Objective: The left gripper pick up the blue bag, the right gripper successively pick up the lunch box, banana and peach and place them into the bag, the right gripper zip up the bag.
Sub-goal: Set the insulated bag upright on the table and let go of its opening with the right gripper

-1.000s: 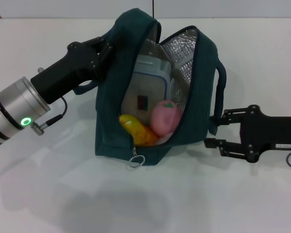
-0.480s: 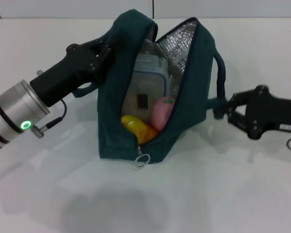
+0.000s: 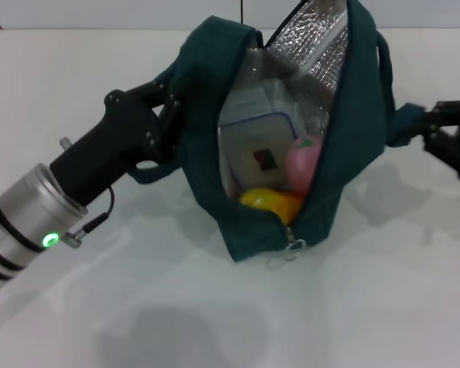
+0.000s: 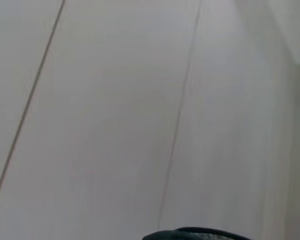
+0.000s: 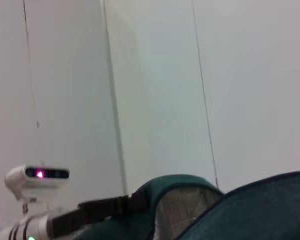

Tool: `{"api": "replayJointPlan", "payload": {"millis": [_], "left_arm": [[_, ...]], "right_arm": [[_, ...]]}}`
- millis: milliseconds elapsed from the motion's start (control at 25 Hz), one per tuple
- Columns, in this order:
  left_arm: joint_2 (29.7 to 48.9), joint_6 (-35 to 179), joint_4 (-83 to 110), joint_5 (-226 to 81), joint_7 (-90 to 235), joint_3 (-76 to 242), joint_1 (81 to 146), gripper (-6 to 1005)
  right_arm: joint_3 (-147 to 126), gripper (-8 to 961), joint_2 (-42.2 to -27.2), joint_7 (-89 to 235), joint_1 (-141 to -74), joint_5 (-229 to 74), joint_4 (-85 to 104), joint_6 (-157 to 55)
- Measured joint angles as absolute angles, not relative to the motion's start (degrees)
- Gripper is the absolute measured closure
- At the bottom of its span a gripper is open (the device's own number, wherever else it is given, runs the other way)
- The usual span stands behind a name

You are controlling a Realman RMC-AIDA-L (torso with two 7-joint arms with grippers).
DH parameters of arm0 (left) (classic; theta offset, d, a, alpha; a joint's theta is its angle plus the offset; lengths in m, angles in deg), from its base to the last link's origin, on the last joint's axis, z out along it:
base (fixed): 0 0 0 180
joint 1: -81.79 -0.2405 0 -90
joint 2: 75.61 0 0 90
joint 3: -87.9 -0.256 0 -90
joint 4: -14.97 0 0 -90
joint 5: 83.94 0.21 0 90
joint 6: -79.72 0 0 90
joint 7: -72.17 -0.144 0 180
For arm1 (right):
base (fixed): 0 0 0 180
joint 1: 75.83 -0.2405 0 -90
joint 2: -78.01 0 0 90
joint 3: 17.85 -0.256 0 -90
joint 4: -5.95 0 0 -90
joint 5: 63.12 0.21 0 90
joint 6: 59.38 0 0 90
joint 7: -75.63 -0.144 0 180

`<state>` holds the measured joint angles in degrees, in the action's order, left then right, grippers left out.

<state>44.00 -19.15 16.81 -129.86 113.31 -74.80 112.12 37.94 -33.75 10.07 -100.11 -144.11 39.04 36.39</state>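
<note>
The blue bag hangs open and tilted above the white table, its silver lining showing. Inside it are the white lunch box, the pink peach and the yellow banana. My left gripper is shut on the bag's left side by the handle. My right gripper, at the right edge, is shut on the tab at the bag's right end. The zip pull hangs at the bottom of the opening. The bag's rim also shows in the right wrist view.
The white table lies under the bag, with a white wall behind it. The right wrist view shows my left arm and a white device with a pink light. The left wrist view shows mostly wall, with a sliver of the bag.
The right gripper closed on the bag's right end tab and pulled it right and up. The bag shifted right and tilted, and the left arm followed.
</note>
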Motion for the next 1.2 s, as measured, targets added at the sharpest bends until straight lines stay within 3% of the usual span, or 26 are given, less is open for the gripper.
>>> {"api": "replayJointPlan", "payload": {"millis": [160,280,680,960,1200], "left_arm": [[44.07,-19.41,15.35,-127.88,112.81,-74.84,111.2,821],[44.14,-19.19,14.19,-126.43,112.88,-74.86,110.74,819],[44.22,-18.87,13.18,-126.24,112.52,-74.48,109.83,813],[44.01,-20.44,13.16,-127.17,113.97,-74.2,109.53,639],[43.69,-23.46,16.8,-127.87,116.0,-74.49,108.52,362]], "right_arm": [[38.04,869,-31.53,5.55,-100.91,-144.43,39.06,37.85],[38.46,862,-30.72,3.73,-101.36,-145.63,39.06,37.6],[38.54,841,-31.7,3.42,-102.49,-150.46,39.27,37.07],[38.05,826,-32.45,4.02,-102.07,-150.49,39.36,36.6],[38.01,813,-32.91,4.15,-102.03,-150.45,39.56,36.19]]}}
